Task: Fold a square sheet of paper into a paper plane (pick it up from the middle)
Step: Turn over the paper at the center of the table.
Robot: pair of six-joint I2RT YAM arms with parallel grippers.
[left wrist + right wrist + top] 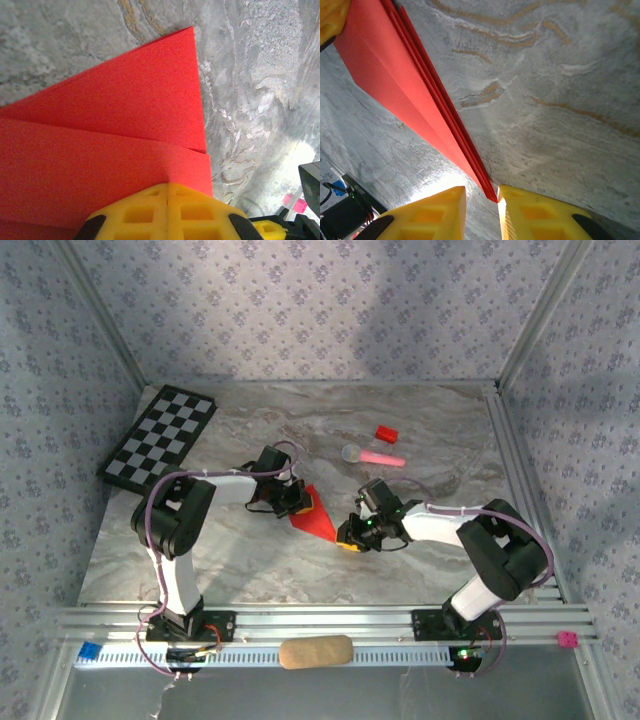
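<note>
Right tool [481, 200] — jaws astride the paper plane [410, 100] tip.

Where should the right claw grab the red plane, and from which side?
Near its pointed tip, from the right, opposite the left claw pinching the wide end. The plane is folded thin there, and its tip sits between the parted fingers of the right claw.

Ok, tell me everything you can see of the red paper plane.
The paper plane is thin, matte bright red paper, folded into stacked layers that taper to a sharp tip. It is near the middle of the table. The left tool, shut, pinches its wide end, and its tip lies between the parted fingers of the right tool.
</note>
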